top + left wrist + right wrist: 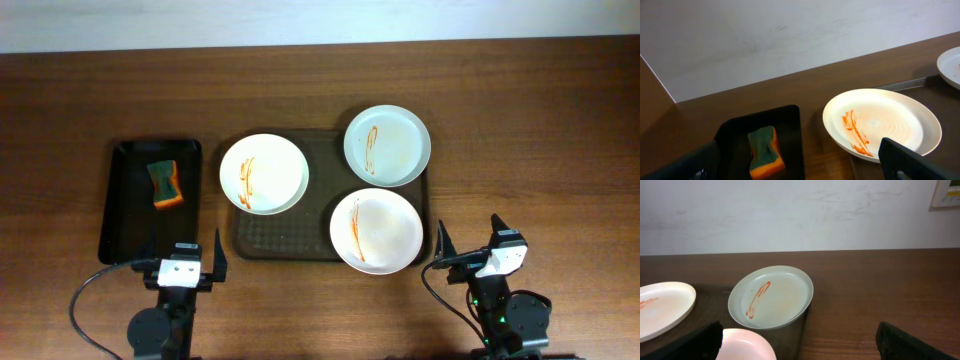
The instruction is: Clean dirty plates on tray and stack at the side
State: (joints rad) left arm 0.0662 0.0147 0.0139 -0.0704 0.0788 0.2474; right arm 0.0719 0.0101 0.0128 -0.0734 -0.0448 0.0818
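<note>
Nearest, at the table's [520, 110] near edge, the left gripper [184, 262] and the right gripper [470, 240] both have their fingers spread apart, holding nothing. Just beyond is the brown tray [285, 235] with three sauce-streaked plates: the near white plate [377, 230] at right, the left white plate [264, 173], and the pale green plate [387, 146] farthest. To the left, a sponge [165, 185] lies in a small black tray [128, 225].

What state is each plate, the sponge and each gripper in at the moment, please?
Left white plate: sauce-streaked, on the brown tray.
Pale green plate: sauce-streaked, on the tray.
Near white plate: sauce-streaked, on the tray.
Sponge: lying in the black tray, untouched.
Left gripper: open, empty.
Right gripper: open, empty.
</note>
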